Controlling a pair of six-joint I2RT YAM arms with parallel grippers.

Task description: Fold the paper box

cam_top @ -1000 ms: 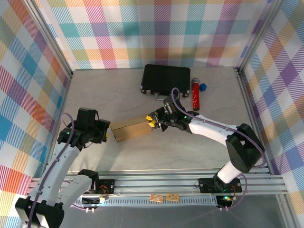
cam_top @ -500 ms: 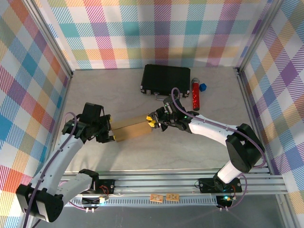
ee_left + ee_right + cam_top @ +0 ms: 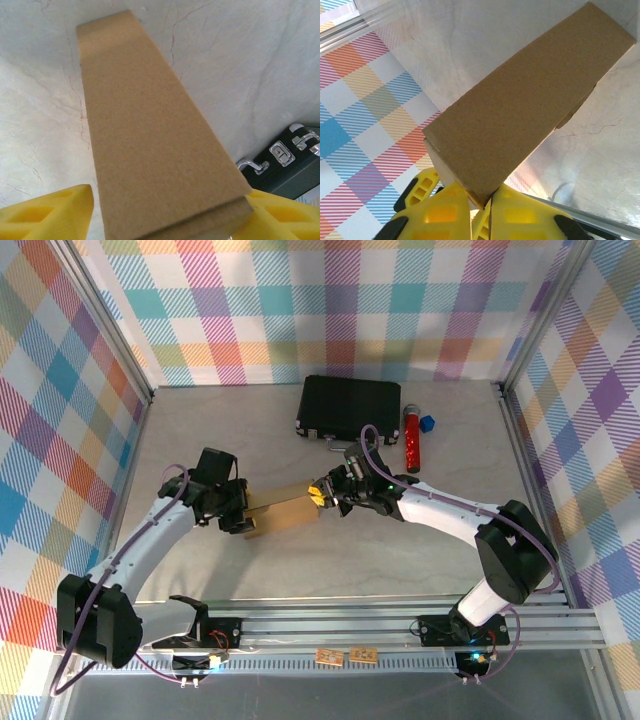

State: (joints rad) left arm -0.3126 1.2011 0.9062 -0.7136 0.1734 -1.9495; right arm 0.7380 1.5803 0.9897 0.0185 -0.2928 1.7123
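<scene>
The paper box (image 3: 283,512) is held up over the middle of the worktop (image 3: 400,560), between the two arms. It is already a long closed shape, so I think the job is near its end.

The right claw (image 3: 318,495) is pressed almost together and pinches a thin corner edge at the right end of the box. The left claw (image 3: 243,520) is spread wide at the other end, with one yellow finger on each side. One finger looks just apart from the side of the box.

To do this step well, the right claw should hold on tight so the box cannot slide. The left claw should then close slowly and evenly, so the end is tucked in flat and not crushed.

The box is plain brown card, a bit fuzzy and dull, with straight edges and sharp corners. A small gap shows along one side seam. The worktop is pale and smooth, with thin lines like marble. A shiny black case (image 3: 350,408) sits well behind.
</scene>
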